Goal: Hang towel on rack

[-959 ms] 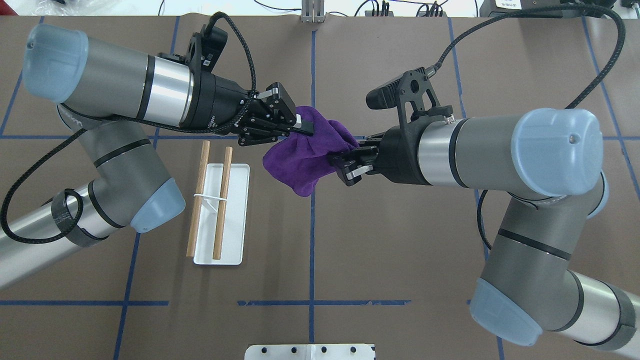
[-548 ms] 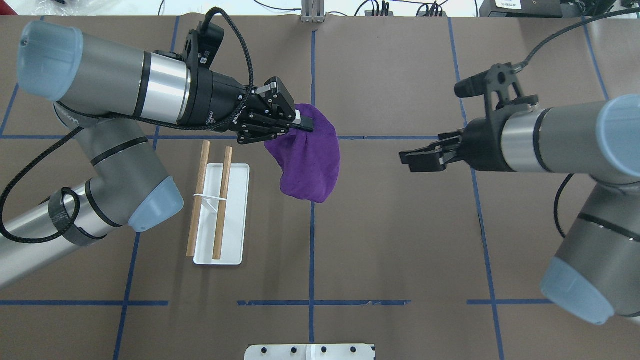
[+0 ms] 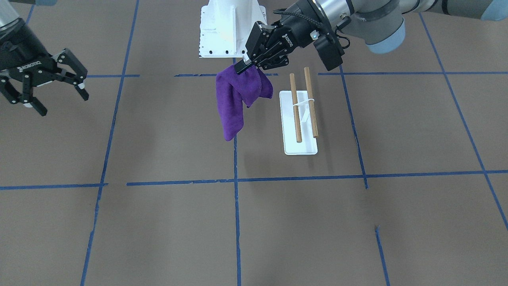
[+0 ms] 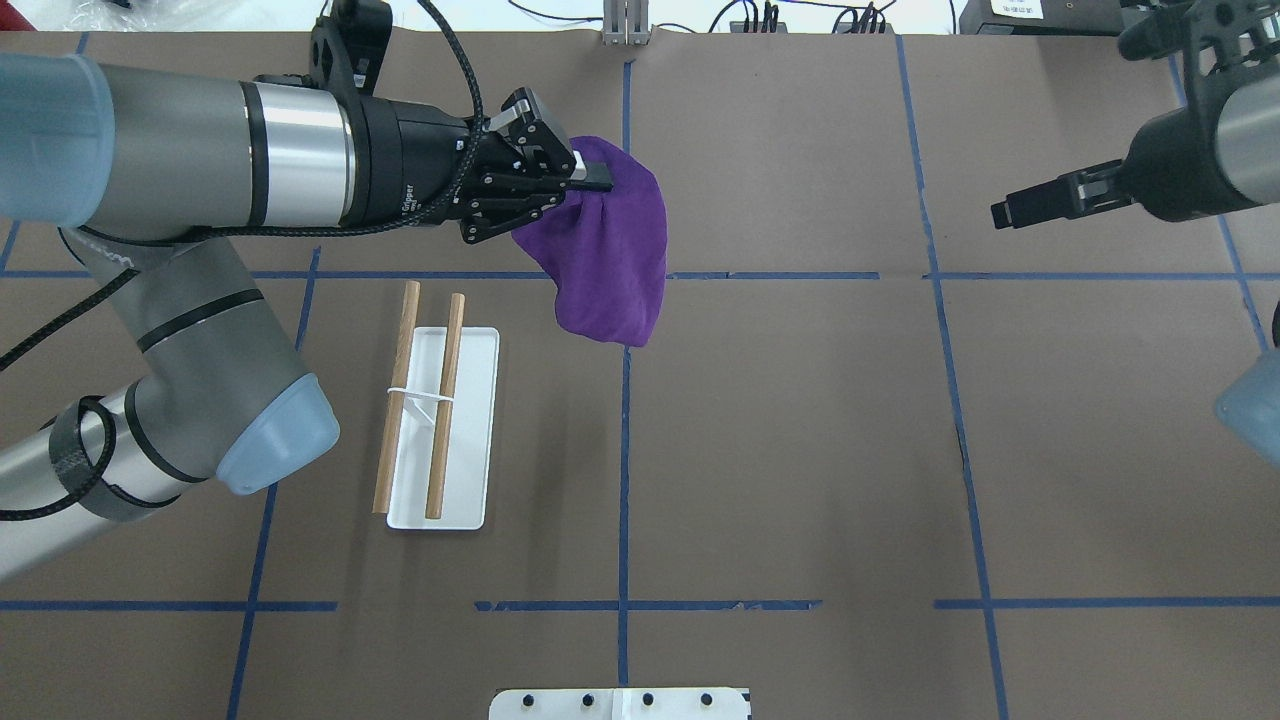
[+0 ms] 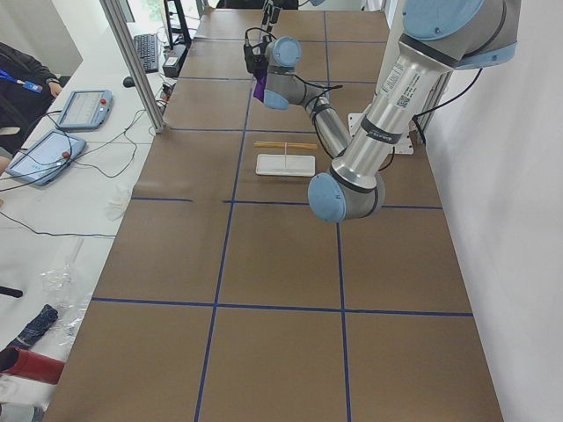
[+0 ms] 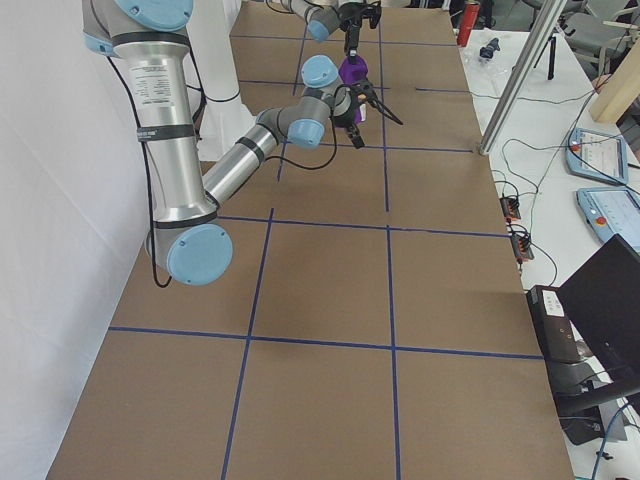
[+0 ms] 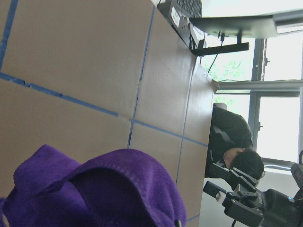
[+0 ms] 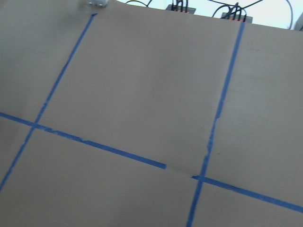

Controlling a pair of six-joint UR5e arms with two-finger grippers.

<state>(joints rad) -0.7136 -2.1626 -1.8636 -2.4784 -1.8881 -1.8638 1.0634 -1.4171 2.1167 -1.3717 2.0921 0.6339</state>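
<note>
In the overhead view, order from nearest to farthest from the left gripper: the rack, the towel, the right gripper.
1. towel, held by the left gripper.
2. rack, on the table nearer the robot.
3. right gripper, far right.

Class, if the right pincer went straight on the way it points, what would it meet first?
Probably the bare table: the right pincer tilts downward, and its wrist view shows only brown surface and tape. The towel hangs farther along; depth is unclear.

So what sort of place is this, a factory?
More likely a robotics lab: a robot's left arm and right arm work over a paper-covered table marked with a blue tape grid, with control tablets, a monitor and a keyboard alongside.
</note>
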